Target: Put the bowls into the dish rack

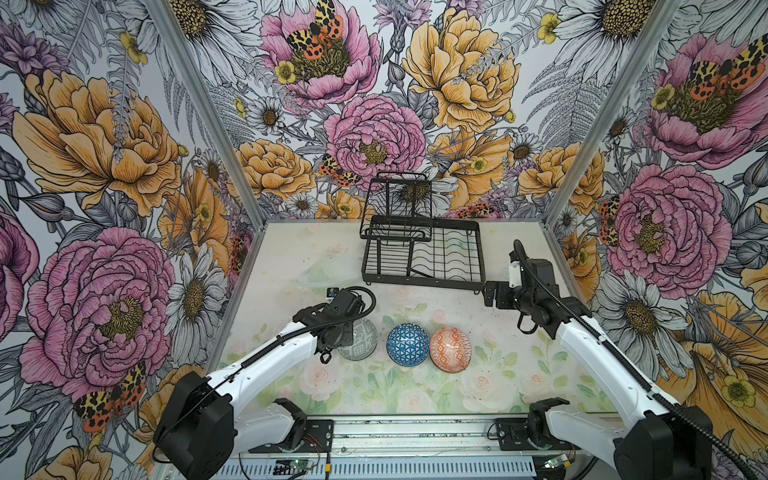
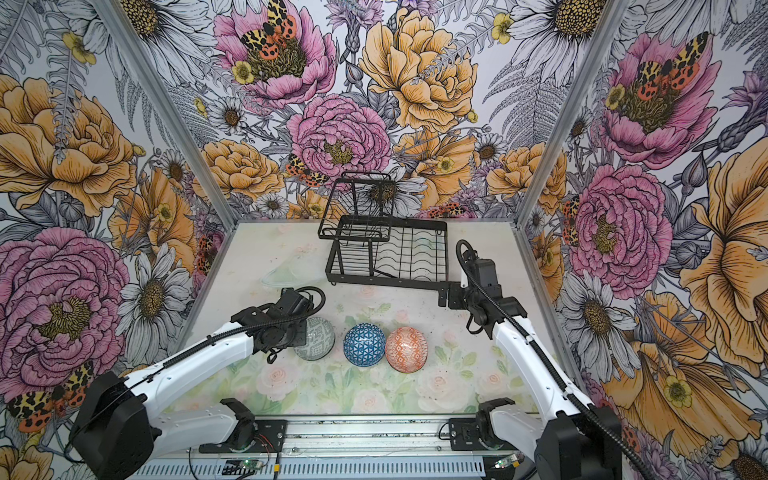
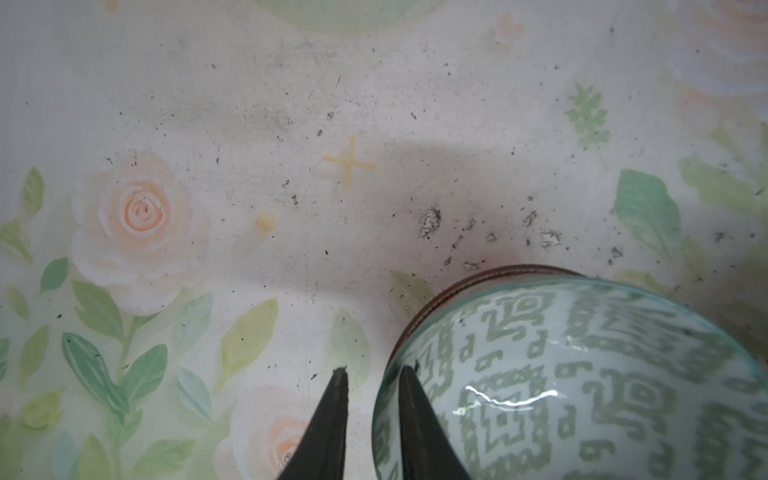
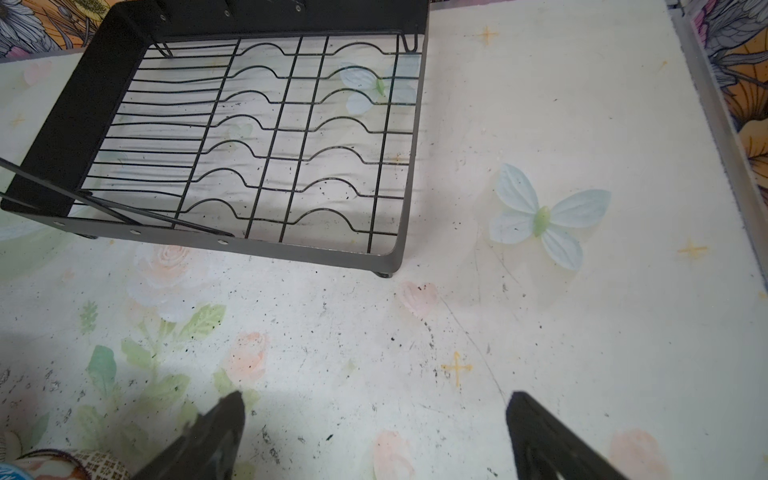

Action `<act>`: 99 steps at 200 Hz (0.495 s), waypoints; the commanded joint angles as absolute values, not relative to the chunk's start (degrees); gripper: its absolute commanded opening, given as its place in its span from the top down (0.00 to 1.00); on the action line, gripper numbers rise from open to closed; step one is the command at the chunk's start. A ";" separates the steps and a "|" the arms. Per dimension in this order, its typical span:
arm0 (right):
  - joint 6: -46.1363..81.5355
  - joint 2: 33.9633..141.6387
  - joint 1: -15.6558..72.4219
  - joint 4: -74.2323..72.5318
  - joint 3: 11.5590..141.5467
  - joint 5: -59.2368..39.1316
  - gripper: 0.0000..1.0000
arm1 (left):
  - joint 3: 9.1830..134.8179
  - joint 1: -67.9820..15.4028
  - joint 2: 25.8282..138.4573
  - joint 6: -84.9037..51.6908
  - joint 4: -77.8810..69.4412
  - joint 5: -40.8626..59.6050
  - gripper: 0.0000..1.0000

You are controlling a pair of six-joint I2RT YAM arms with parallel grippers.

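Observation:
Three bowls lie in a row on the flowered mat, seen in both top views: a grey-green patterned one, a blue lattice one and an orange-white one. My left gripper straddles the grey-green bowl's rim, one finger inside and one outside. Its jaws stand narrowly apart, and the outer finger is clear of the rim. The black wire dish rack stands empty at the back. My right gripper hovers wide open by the rack's near right corner.
The rack's taller wire basket tier rises on its left side. A pale green round shape shows on the mat left of the rack; I cannot tell print from dish. Flowered walls close in on three sides. The orange-white bowl's edge shows in the right wrist view.

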State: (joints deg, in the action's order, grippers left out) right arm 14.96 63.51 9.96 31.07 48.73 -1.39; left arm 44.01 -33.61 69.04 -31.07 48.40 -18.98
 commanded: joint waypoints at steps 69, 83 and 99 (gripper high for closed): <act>14.47 63.54 10.47 30.94 50.06 -1.80 0.00 | 42.07 -32.65 68.94 -29.44 45.16 -18.24 0.88; 14.48 63.48 10.48 30.94 50.10 -1.84 0.01 | 41.77 -32.69 68.63 -29.53 45.24 -18.19 0.91; 14.45 63.37 10.47 30.94 50.06 -1.86 0.00 | 41.61 -32.67 68.34 -29.70 45.24 -18.02 0.93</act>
State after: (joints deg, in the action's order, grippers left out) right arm 14.96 63.51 9.96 31.07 48.73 -1.39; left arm 42.89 -33.08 69.04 -29.85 46.39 -18.48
